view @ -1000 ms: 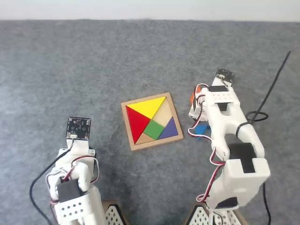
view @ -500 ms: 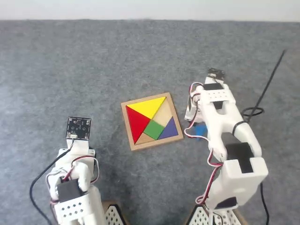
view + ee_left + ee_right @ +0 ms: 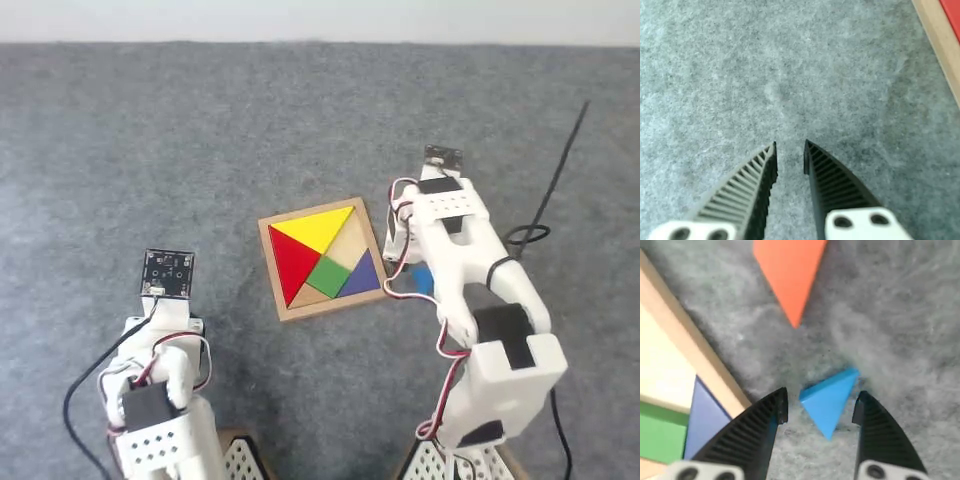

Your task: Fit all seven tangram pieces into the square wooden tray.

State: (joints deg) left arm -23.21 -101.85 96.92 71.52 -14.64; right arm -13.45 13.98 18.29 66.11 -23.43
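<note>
Grey felt is covering the table (image 3: 150, 130), and a square wooden tray (image 3: 336, 305) is lying near its middle. 4 flat painted pieces are sitting inside it: a yellow triangle (image 3: 315, 230), a red triangle (image 3: 290, 265), a green square (image 3: 327, 277) and a violet triangle (image 3: 362, 275). Bare wood is showing beside them.

A small blue wooden triangle (image 3: 829, 400) is lying on the felt just beside the tray's outer rim. An orange piece with a pointed corner (image 3: 789, 270) is lying near it.

The right hand (image 3: 821, 402) is hanging over the blue triangle with its jaws spread, 1 on each side, not yet gripping. The left hand (image 3: 790, 147) is hanging over bare felt, well apart from the pieces, empty, its jaws only narrowly parted.

The blue triangle is probably light, stiff and thin. Because its edges are slanting, it may be pivoting or slipping when squeezed. Pinching low across 2 edges near its middle looks safest.
</note>
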